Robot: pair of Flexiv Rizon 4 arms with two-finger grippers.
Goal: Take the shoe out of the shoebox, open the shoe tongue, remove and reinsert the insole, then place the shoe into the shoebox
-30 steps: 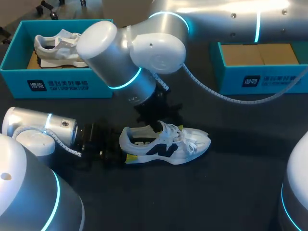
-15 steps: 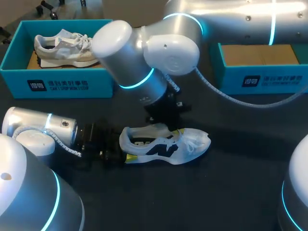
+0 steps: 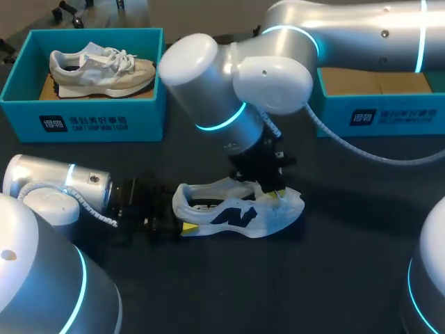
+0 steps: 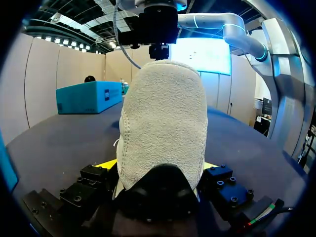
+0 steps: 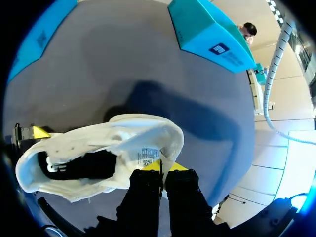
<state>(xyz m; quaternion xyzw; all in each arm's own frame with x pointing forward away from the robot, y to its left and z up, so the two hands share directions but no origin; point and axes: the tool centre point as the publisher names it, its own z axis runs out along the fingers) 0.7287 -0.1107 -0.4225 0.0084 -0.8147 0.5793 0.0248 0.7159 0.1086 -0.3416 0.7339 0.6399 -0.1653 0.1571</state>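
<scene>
A white sneaker with dark side marks lies on its sole on the dark table, toe to the right. My left gripper is at its heel; in the left wrist view the grey heel sits between the fingers of the left gripper, touched on both sides. My right gripper hangs over the laces, shut on the tongue. In the right wrist view the tongue with its label is pinched in the right gripper and the shoe mouth gapes dark.
A teal shoebox at the back left holds a second pale sneaker. Another teal shoebox at the back right shows only a cardboard liner. My right arm spans the middle of the table above the shoe.
My right gripper closed on the tongue and moved right, toward the toe, drawing the tongue forward and spreading the shoe's mouth. The left gripper and the heel stayed put.
</scene>
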